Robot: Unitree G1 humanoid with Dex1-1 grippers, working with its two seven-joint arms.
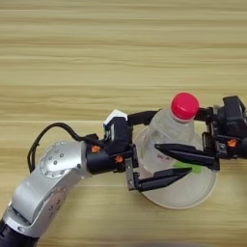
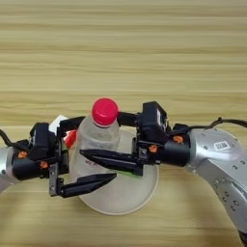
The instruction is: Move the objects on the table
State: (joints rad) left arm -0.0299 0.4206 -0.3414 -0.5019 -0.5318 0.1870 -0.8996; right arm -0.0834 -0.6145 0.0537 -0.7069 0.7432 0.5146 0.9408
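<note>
the clear bottle [image 2: 99,137] with its red cap [image 2: 104,111] is held upright by the right gripper above the round cream plate [image 2: 140,195], low in the frame on the light-wood table [image 1: 96,58]. both grippers bracket it — the left gripper [image 1: 159,149] from frame left, the right gripper [image 2: 108,140] from frame right, the left one with fingers spread apart around the bottle's body. just left of the bottle, a cube [image 1: 116,116] peeks out, white face up, mostly hidden behind the left gripper.

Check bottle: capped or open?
Capped. The red cap sits on the neck of the clear bottle, which is held above the plate.
</note>
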